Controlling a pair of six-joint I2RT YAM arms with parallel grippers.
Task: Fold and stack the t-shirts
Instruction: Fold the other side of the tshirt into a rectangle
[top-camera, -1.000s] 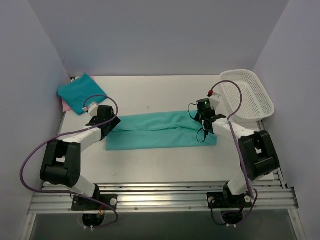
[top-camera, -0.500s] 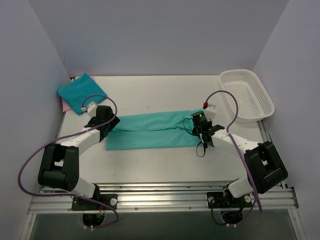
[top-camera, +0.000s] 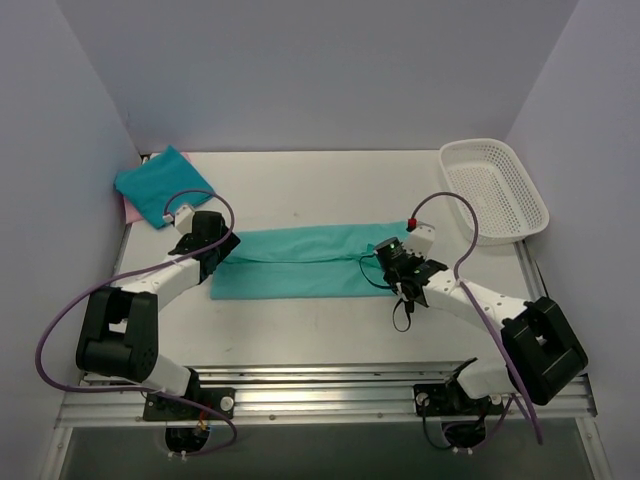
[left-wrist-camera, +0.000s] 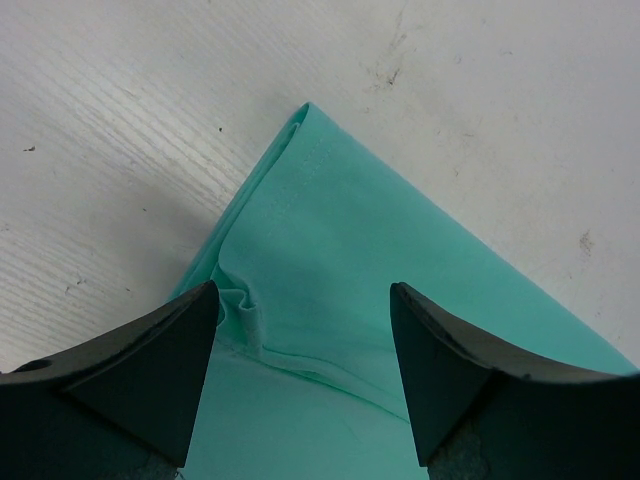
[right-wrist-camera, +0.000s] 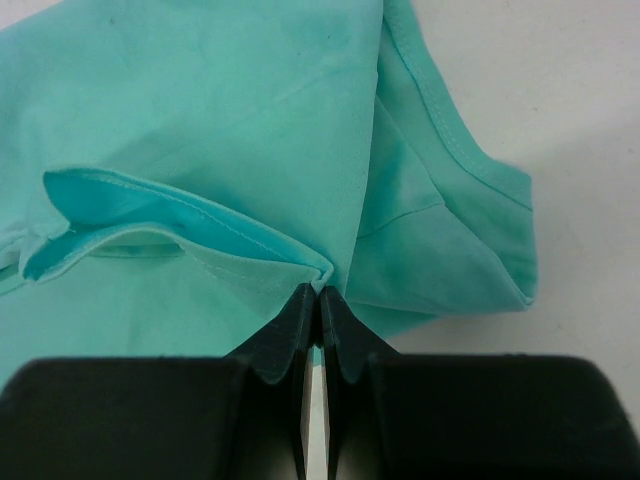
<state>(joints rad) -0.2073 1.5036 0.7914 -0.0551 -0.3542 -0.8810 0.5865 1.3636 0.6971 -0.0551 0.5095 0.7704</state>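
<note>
The teal t-shirt is lying lengthwise between left and right edges. The right gripper is clamping its right-end fold — the left gripper is hovering spread over its left corner

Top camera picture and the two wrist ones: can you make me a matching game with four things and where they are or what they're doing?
Things:
1 left gripper
2 right gripper
3 folded t-shirt
4 basket

Places or states:
A at the far right
B pinched shut on the long t-shirt
C in the far left corner
D open, at a corner of the long t-shirt

Pairs: 1-D, 2-B, 3-C, 4-A
</note>
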